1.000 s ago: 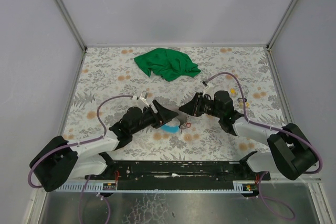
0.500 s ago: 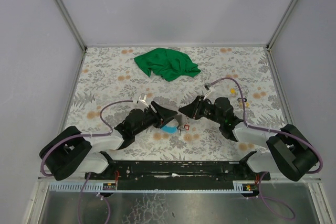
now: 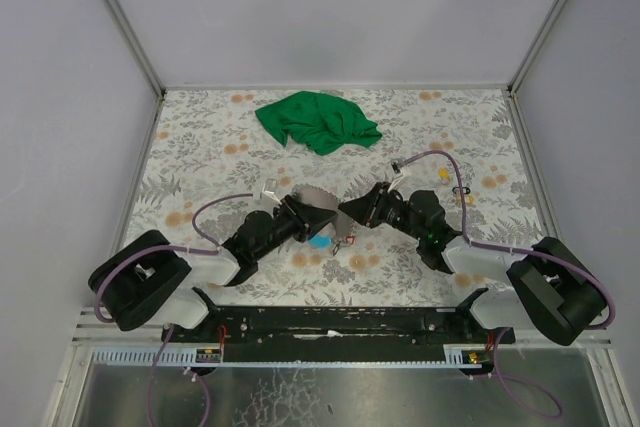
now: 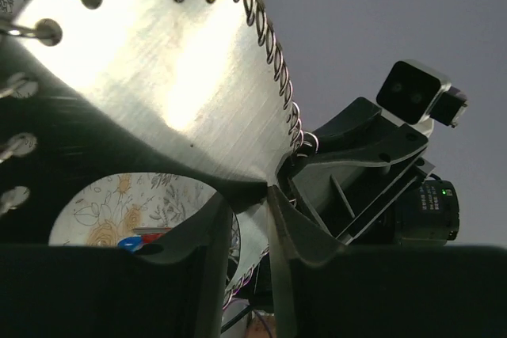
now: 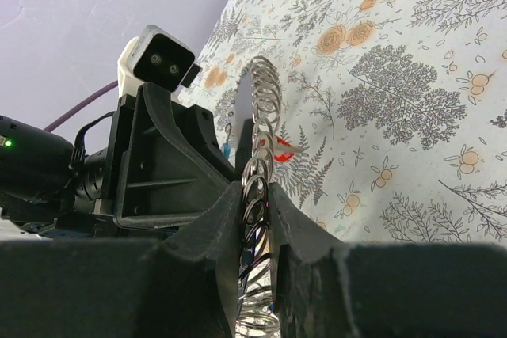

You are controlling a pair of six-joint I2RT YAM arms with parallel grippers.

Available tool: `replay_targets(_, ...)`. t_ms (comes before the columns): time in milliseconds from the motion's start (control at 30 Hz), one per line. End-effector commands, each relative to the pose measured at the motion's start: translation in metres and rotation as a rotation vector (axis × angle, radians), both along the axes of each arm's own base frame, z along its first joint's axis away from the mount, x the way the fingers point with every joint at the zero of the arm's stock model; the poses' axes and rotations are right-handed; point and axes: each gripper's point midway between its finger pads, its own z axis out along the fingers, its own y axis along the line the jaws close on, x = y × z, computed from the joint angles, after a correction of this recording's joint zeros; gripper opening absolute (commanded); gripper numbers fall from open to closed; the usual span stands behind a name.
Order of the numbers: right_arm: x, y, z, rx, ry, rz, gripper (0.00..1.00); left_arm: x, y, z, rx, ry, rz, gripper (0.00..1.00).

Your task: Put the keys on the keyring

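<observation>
Where the two arms meet at mid-table, the right gripper [image 5: 257,203] has its jaws clamped on the keyring [image 5: 265,93], a wire coil edging a shiny plate. The left gripper [image 4: 252,223] has its jaws narrow about the plate's lower edge; contact cannot be told. The blue-tagged key [image 3: 320,242] and red-tagged key [image 3: 349,239] sit just beneath the grippers, hanging or lying unclear. On the floral table [image 3: 220,137], a green cloth [image 3: 318,122] lies well apart, at the far side.
</observation>
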Motion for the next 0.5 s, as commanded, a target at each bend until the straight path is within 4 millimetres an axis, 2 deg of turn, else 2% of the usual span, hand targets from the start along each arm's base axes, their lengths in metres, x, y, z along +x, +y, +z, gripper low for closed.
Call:
replay_targets(0, -0.005, 0.007, 0.042, 0.117, -0.107, 0.018, 0.02, 0.008, 0.006, 0.031, -0.107, -0.115, 0.049, 0.21)
replay_targets(167, -0.007, 0.008, 0.046, 0.136, -0.117, 0.028, 0.04, 0.008, 0.007, 0.043, -0.156, -0.163, 0.053, 0.15)
replay_targets(267, -0.009, 0.007, 0.048, 0.144, -0.128, 0.026, 0.09, 0.007, 0.011, 0.044, -0.158, -0.174, 0.059, 0.07)
replay_targets(333, -0.01, 0.005, 0.048, 0.131, -0.143, 0.027, 0.15, 0.008, 0.015, 0.042, -0.148, -0.177, 0.059, 0.01)
replay_targets(467, -0.014, 0.003, 0.052, 0.07, -0.198, 0.052, 0.39, 0.01, 0.026, 0.04, -0.107, -0.204, 0.062, 0.0)
